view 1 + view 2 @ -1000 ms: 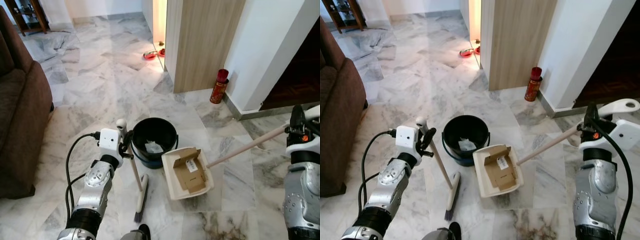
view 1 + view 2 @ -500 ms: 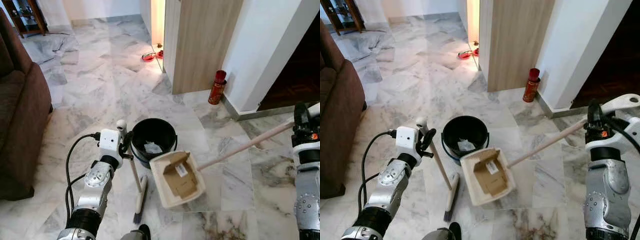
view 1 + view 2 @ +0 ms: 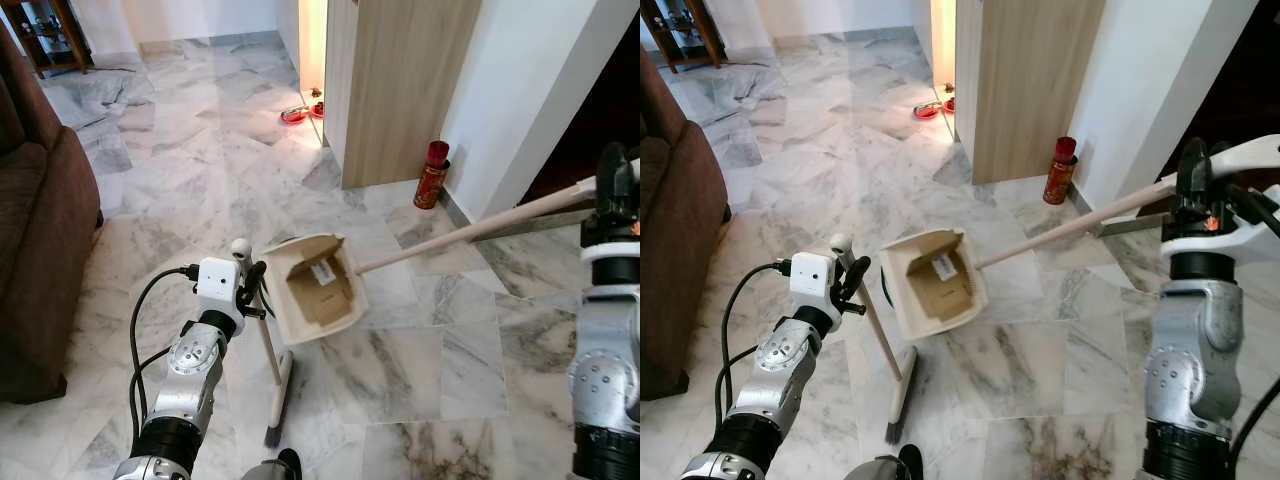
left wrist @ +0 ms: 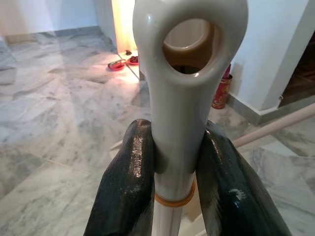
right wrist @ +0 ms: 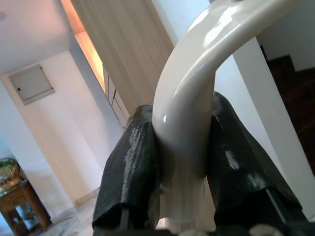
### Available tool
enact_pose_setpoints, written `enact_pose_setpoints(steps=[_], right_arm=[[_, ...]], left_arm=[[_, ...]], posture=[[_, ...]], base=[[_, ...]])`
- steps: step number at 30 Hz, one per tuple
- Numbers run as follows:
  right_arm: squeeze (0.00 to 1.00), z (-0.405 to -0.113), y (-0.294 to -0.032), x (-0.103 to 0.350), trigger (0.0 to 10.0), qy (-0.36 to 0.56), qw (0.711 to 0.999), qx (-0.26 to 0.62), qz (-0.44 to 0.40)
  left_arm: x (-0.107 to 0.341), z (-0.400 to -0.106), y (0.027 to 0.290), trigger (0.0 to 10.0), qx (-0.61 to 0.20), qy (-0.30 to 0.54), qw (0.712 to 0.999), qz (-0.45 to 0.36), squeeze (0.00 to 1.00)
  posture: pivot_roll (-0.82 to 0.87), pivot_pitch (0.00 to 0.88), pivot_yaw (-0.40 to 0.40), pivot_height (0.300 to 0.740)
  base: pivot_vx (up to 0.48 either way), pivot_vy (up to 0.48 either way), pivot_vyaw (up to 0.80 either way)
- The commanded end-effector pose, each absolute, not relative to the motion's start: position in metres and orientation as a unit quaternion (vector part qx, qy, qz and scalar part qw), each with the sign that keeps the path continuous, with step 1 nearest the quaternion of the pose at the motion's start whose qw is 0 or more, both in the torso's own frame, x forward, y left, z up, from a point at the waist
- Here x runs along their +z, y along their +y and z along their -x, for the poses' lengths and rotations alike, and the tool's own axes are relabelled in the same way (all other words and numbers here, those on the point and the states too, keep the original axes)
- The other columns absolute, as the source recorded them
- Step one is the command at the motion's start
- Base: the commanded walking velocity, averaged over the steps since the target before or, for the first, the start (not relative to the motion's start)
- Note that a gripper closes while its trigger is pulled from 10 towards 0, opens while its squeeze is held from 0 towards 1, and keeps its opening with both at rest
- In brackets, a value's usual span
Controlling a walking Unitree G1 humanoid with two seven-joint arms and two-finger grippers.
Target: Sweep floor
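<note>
A cream dustpan [image 3: 296, 316] hangs tilted above the floor with flat cardboard scraps [image 3: 320, 292] inside it. Its long wooden handle [image 3: 470, 232] runs right to my right gripper [image 3: 1198, 192], which is shut on the cream handle end [image 5: 184, 113]. The dustpan hides the black bucket behind it. My left gripper [image 3: 252, 288] is shut on the broom handle [image 4: 177, 123] near its top loop. The broom [image 3: 270, 360] stands nearly upright just left of the dustpan, its head [image 3: 277, 405] on the marble floor.
A brown sofa [image 3: 40, 230] fills the left side. A red canister [image 3: 431, 175] stands by the white wall corner beside a wooden panel [image 3: 400, 90]. Red bowls [image 3: 300, 113] lie on the floor further back. A dark doorway [image 3: 600, 110] opens at right.
My right gripper has lifted the dustpan off the floor and swung it left and up over the bucket, tilting it. The left arm and broom have stayed put.
</note>
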State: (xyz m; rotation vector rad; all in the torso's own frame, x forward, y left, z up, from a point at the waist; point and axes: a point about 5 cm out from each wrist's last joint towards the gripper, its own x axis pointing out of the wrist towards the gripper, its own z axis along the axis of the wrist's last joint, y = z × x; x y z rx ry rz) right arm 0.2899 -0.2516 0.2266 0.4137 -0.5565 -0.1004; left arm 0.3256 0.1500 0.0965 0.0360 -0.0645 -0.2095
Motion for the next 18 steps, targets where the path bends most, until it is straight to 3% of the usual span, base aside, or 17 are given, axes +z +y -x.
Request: enact_pose_setpoints(steps=[1,7,18], right_arm=[[0.00,-0.287,-0.245,0.244,10.0,-0.312,0.927,-0.037,-0.205],[0.00,-0.291,-0.235,0.241,10.0,-0.304,0.930,-0.026,-0.207],[0.00,-0.293,-0.233,0.238,10.0,-0.297,0.932,-0.031,-0.208]], left_arm=[[0.103,-0.325,0.154,10.0,-0.092,-0.055,0.994,-0.029,0.00],[0.105,-0.325,0.167,10.0,-0.046,-0.060,0.997,-0.033,0.00],[0.104,-0.325,0.169,10.0,-0.037,-0.060,0.997,-0.036,0.00]], posture=[[0.14,0.082,-0.002,0.740],[0.14,0.084,-0.004,0.740],[0.14,0.082,-0.001,0.740]], base=[[0.000,0.000,0.00],[0.000,0.000,0.00],[0.306,0.000,0.08]])
